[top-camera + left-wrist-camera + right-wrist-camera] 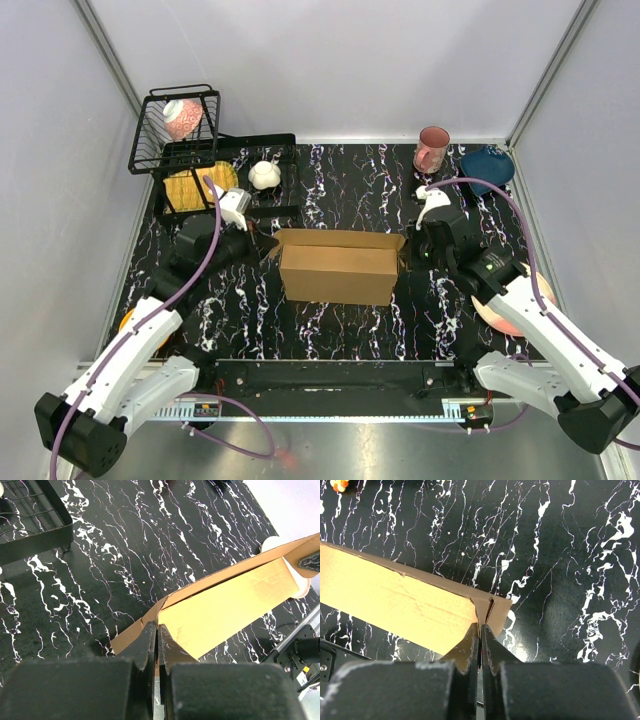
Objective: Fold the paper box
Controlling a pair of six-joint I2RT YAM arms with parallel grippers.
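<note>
**Paper box (pixel 338 268) pinched at both ends**

My left gripper (pixel 156 632) has its fingers pressed almost together on a thin cardboard edge at the left end of the box. My right gripper (pixel 480 630) is closed the same way on the flap at the right end. The box is plain brown and stands between them on the black marbled table (pixel 330 180), one long flap folded down over its top and the back flap still up. Beyond my left gripper is a black wire rack (pixel 175 135); beyond my right gripper, a pink mug (pixel 432 150).
</note>
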